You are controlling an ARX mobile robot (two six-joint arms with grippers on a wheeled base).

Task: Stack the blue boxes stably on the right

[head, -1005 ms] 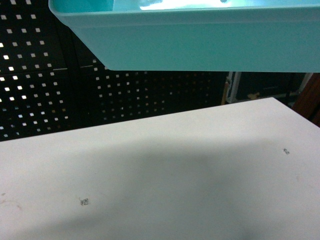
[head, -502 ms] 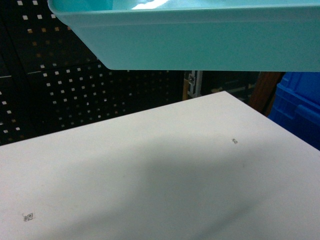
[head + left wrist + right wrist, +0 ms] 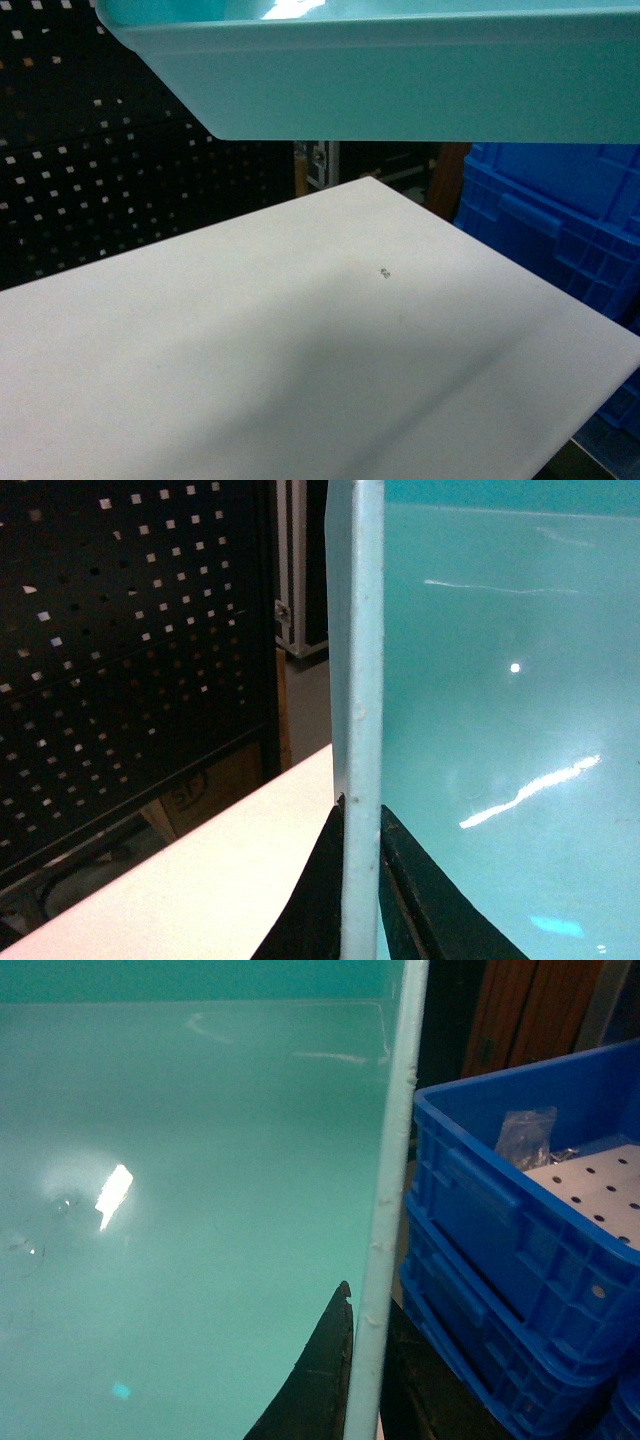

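On the far left stands a dark perforated panel [image 3: 90, 160], behind the far edge of the white table [image 3: 250, 340]. The table top shows only a small dark speck near its middle; nothing of the task rests on it.

The light turquoise box [image 3: 400, 70] hangs in the air above the table, filling the top of the head view, its underside well apart from the surface and its shadow lying across the near part of the table. It is carried by both arms at once. The left gripper [image 3: 358, 880] pinches the left rim of the box, one dark finger outside the wall and one inside, narrow around the thin plastic. The right gripper [image 3: 365, 1380] does the same on the right rim, its dark fingers [image 3: 320, 1380] pressed to either side of the wall.

To the right, just past the table's edge, stand ribbed royal-blue crates [image 3: 520, 1260], stacked, the top one holding a white perforated sheet and a small clear bag. Whether these are the boxes meant, I cannot tell.

The royal-blue crates are visible in the head and right wrist views, but I cannot tell where the stack is to go. By my reading the lift is done and the carry rightward is under way; lowering the turquoise box squarely and releasing it are left.
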